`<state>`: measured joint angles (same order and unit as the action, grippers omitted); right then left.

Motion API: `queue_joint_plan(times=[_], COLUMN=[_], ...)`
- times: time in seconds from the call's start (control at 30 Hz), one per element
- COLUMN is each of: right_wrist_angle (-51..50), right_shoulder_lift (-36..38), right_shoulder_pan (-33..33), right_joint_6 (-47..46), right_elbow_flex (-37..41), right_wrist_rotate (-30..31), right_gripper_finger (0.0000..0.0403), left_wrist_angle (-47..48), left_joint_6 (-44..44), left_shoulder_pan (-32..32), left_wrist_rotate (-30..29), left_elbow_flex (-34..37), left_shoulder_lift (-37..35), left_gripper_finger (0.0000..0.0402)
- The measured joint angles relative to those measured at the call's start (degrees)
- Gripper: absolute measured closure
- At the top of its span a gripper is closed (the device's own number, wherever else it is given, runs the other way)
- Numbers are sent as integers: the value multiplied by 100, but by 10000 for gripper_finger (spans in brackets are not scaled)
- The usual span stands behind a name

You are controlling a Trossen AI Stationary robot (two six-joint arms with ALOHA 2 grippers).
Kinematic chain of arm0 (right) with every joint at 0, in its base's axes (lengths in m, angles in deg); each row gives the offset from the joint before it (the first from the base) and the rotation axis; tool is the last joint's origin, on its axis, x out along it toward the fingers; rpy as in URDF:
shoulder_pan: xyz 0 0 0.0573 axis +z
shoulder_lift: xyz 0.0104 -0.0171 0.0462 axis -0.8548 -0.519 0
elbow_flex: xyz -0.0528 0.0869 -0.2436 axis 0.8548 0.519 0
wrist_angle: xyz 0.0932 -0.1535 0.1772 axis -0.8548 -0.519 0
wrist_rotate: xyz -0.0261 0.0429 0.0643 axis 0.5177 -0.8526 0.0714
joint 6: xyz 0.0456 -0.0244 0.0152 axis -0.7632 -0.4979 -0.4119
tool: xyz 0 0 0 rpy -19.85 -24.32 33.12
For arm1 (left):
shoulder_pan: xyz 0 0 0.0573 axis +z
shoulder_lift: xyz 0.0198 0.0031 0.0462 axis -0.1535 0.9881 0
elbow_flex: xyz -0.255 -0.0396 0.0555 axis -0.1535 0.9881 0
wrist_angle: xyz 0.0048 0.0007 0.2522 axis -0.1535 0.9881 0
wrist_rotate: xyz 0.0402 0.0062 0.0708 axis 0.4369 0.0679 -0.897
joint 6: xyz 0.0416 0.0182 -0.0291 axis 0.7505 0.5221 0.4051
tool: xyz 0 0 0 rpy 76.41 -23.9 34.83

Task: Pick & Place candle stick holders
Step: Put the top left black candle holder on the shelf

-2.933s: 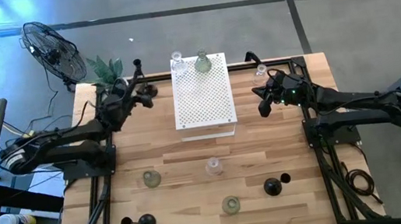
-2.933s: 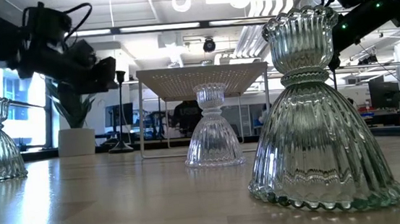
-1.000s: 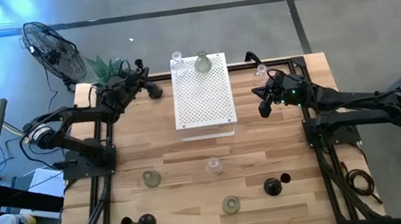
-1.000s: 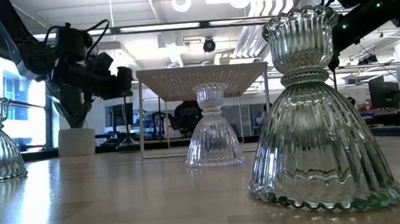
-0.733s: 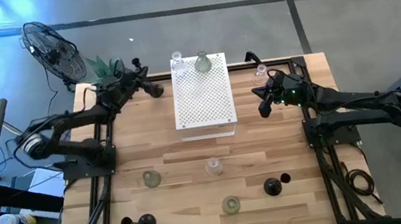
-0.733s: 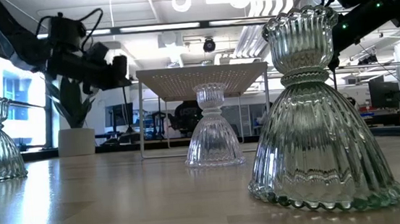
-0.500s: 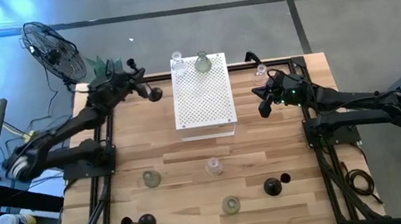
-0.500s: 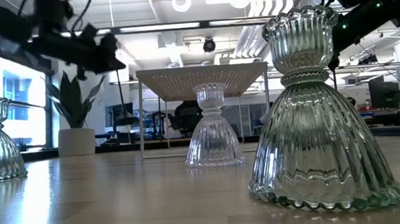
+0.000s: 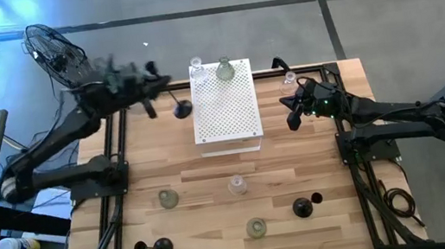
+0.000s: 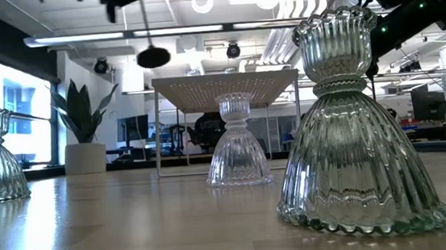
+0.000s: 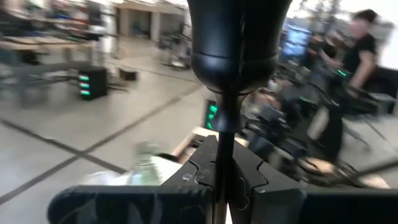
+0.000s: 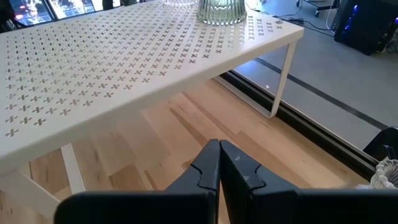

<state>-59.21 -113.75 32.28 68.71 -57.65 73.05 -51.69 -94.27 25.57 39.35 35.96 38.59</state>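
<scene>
Left gripper (image 9: 146,90) is raised above the far left part of the table, its fingers (image 11: 205,171) clamped on the thin stem of a black candle stick holder (image 9: 181,108). In the left wrist view the stem runs straight up from between the closed fingers to the holder's dark bulb, so the piece's long axis lies across the gripper. In the low view the holder (image 10: 152,57) hangs clear of the tabletop with its stem roughly vertical, at about the height of the shelf top or above it.

The white perforated shelf (image 9: 223,111) stands just to the right of the carried holder. Two glass holders (image 9: 224,70) already stand on its far edge. Judged from this, the coming move is a short carry to the right, over the shelf's left edge.

Right gripper (image 9: 292,120) waits beside the shelf's right side, fingers (image 12: 208,168) closed on nothing.

Remaining holders, glass (image 9: 168,199) and black (image 9: 163,248), stand on the near half of the wooden table (image 9: 315,164), well apart from both grippers, except a clear glass one at the far right, close to the right gripper.
</scene>
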Motion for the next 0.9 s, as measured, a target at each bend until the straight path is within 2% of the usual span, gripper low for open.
queue_joint_plan(times=[0.2,0.47,0.67,0.9], right_wrist_angle=[84,101,103,102], right_shoulder_lift=[-2,0,0,0], right_shoulder_pan=[-2,-1,0,0], right_joint_6=[-2,-46,-48,-14], right_elbow_flex=[0,0,0,0], right_wrist_rotate=[-1,-110,-161,-170], right_gripper_finger=[402,402,402,403], left_wrist_angle=[-661,-1099,-1013,-1016], left_joint_6=[369,603,861,991], left_shoulder_pan=[-614,-628,-631,-628], left_wrist_rotate=[-84,-21,-94,-245], left_elbow_flex=[-406,-1366,-1943,-1973], left_shoulder_lift=[1362,2872,3482,3709], left_gripper_finger=[393,393,392,392])
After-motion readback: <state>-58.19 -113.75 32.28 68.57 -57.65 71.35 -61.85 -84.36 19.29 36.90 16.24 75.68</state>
